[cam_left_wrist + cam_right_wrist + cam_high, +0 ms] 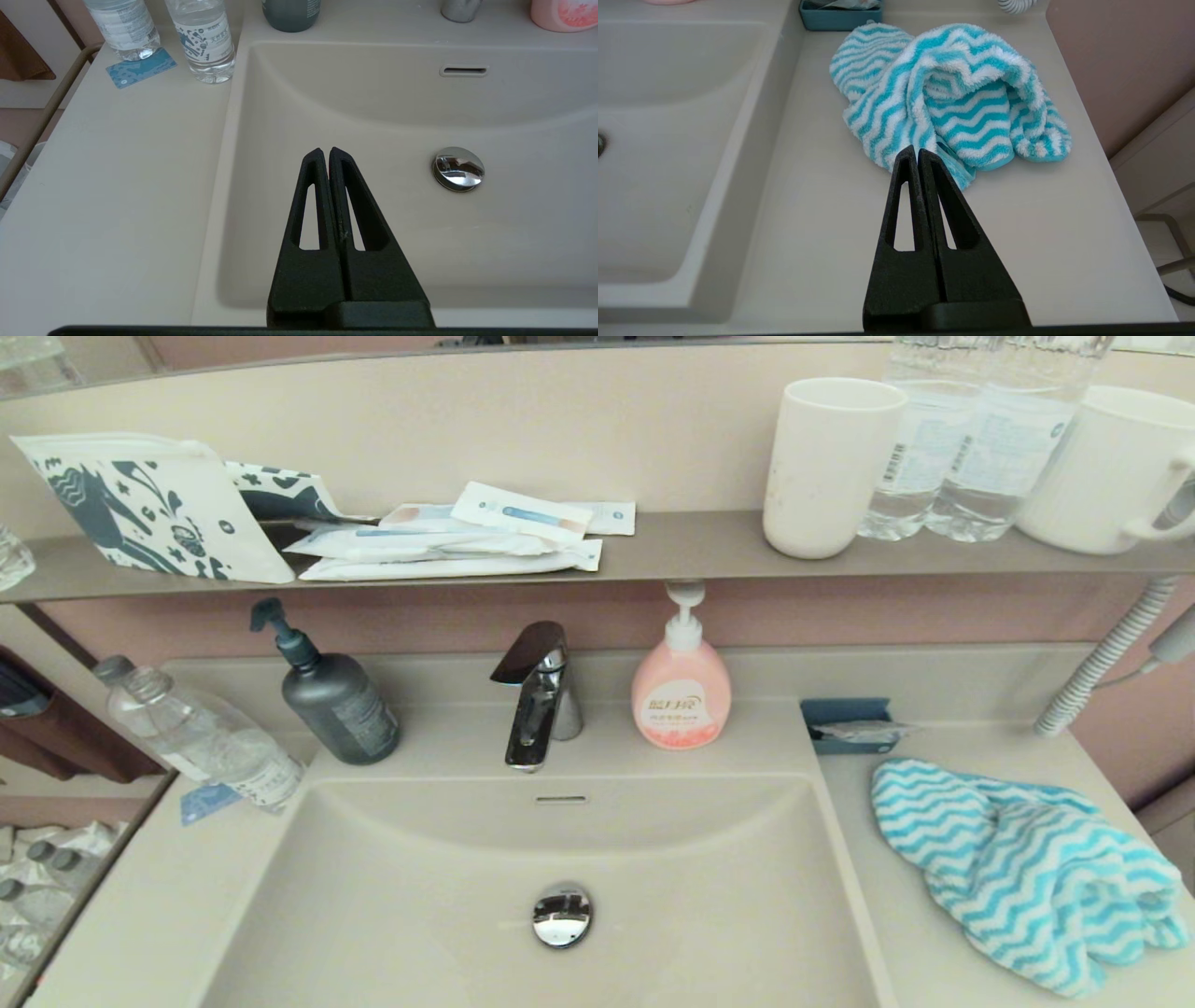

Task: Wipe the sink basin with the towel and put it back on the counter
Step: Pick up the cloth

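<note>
The turquoise and white zigzag towel [1027, 873] lies crumpled on the beige counter [896, 933] to the right of the sink basin [420, 896]. Neither arm shows in the head view. In the right wrist view my right gripper [917, 150] is shut and empty, hovering above the counter with its tips near the towel [948, 93] at its near edge; touching or apart, I cannot tell. In the left wrist view my left gripper [324, 151] is shut and empty over the basin [383, 107], left of the chrome drain plug [458, 169].
A chrome tap [539, 695], a dark pump bottle [331, 695] and a pink soap bottle [681, 686] stand behind the basin. Two water bottles stand at the left. A small teal tray [845, 723] sits beyond the towel. A hose [1106, 658] hangs at the right.
</note>
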Motion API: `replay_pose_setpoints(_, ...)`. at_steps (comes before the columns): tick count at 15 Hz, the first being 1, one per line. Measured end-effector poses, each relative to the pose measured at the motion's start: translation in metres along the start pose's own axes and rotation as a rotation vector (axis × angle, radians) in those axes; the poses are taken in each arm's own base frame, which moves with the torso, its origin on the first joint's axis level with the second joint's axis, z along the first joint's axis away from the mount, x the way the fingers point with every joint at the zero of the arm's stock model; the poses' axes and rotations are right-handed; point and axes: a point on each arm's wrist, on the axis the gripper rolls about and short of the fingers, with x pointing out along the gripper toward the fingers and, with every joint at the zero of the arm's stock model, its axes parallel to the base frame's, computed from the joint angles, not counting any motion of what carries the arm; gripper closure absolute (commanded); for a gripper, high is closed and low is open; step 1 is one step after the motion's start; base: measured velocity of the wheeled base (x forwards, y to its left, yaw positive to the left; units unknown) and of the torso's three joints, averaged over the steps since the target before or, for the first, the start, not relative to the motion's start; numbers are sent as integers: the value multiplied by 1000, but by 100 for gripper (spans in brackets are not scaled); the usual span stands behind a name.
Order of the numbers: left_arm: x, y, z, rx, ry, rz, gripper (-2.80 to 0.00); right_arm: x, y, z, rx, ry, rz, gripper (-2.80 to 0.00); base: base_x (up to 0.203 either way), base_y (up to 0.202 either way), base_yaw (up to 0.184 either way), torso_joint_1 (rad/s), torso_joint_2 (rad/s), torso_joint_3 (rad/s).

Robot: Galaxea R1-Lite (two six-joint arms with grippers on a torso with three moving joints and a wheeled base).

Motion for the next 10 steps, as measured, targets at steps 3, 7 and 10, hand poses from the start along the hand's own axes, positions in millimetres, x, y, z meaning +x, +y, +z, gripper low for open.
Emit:
replay_pose_setpoints(3,0,0,0,0,0,0,0,-4,0,11,-10,-7,5,0,0,0,0,0,0,0)
replay_pose_setpoints(7,0,0,0,0,0,0,0,-6,-1,46,2,22,1,0,0,0,0,0,0,0)
replay_pose_setpoints(10,0,0,0,0,0,0,0,8,-2,77,13,88,-23,0,0,0,0,0,0,0)
